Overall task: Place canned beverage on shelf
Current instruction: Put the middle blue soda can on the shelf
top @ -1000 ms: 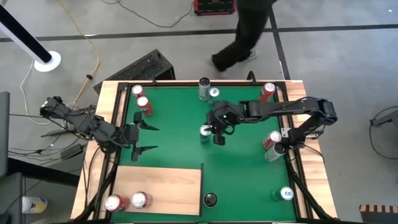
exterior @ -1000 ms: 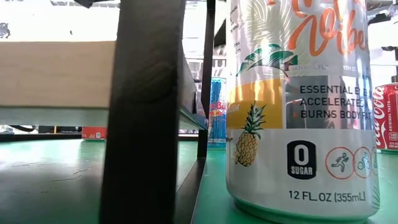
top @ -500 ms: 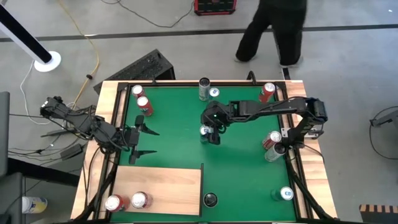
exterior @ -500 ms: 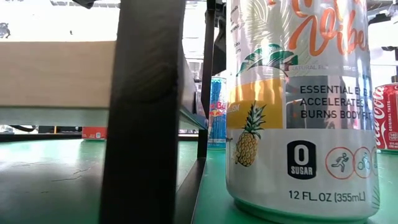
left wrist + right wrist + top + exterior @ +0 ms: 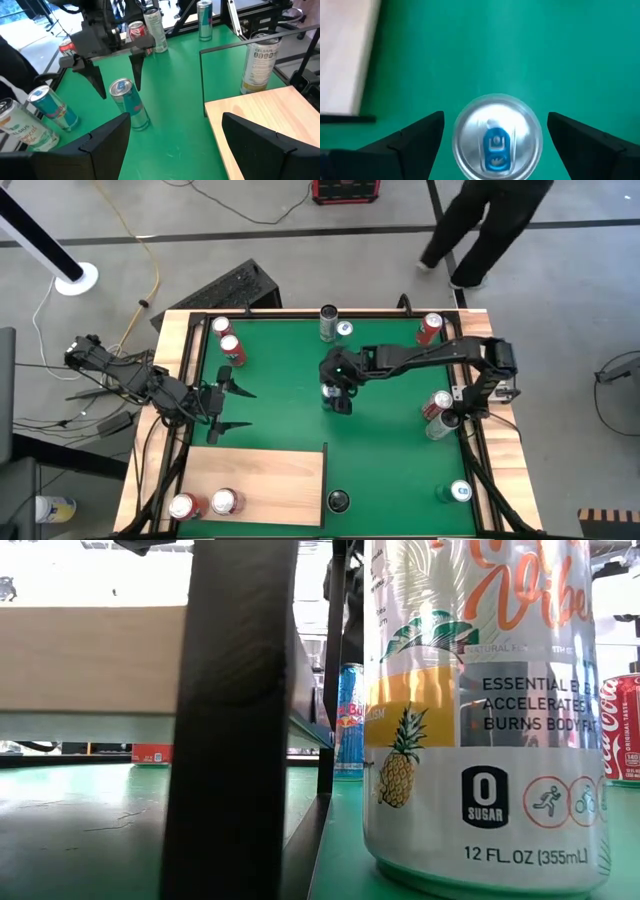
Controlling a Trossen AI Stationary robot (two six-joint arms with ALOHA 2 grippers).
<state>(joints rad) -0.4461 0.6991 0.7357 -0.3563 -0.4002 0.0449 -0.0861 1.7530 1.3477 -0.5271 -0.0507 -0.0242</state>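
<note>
fingers of the right gripper [image 5: 492, 142] stand spread wide, one on each side of the slim blue-and-silver beverage can [image 5: 497, 136], which sits upright between them, not yet touched as far as the wrist view shows. in the high view that can [image 5: 331, 391] stands near the middle of the green mat [image 5: 390, 450], well apart from the pale wooden shelf board [image 5: 265, 480] at the lower left of the frame. two red cans [image 5: 203, 503] already stand on the board's lower left corner. judging by this, the grasp is just about to happen; closing, lifting and carrying remain. the left gripper [image 5: 235, 404] waits open at the mat's left edge.
</note>
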